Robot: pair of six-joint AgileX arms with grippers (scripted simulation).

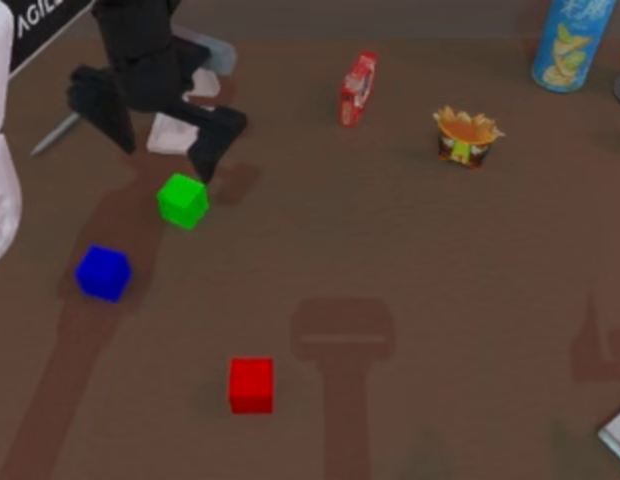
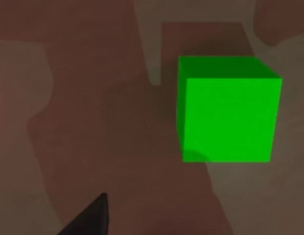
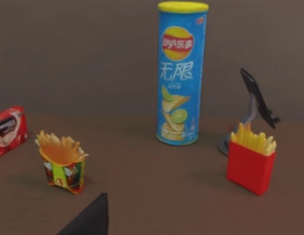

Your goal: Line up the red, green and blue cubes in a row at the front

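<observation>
The green cube sits at the table's left, and it fills the left wrist view as the green cube. My left gripper hovers just behind it, open, with nothing between its widely spread fingers; one dark fingertip shows in the left wrist view. The blue cube lies further left and nearer the front. The red cube rests near the front, left of centre. My right gripper is outside the top view; it is open, and one fingertip shows above bare table.
A red snack packet, a small fries toy and a blue chips can stand at the back. The right wrist view also shows a red fries box and a phone stand.
</observation>
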